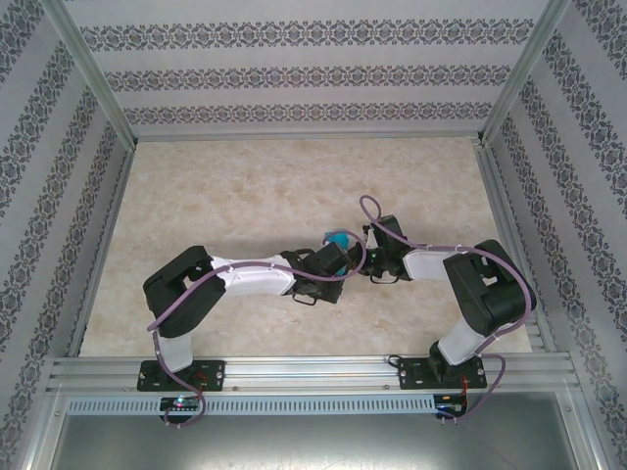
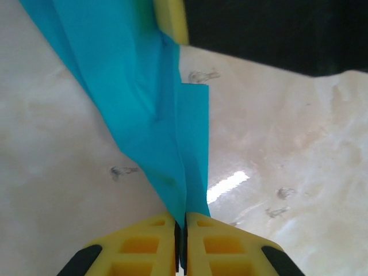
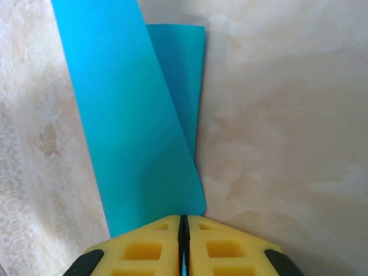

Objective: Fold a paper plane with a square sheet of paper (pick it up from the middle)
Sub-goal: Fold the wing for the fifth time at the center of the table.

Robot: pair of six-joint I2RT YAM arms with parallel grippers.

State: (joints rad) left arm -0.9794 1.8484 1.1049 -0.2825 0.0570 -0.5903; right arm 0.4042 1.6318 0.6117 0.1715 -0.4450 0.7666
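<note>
Left fingers tight on the paper (image 2: 129,98), closed right fingertips pressing on it.

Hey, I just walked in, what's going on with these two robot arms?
The two arms meet over the middle of the table. The left hand is pinched shut on a sheet of blue paper, and the right hand is pressing on it with closed fingertips. The paper is doubled over on itself, but it is not yet a pointed plane.
</note>
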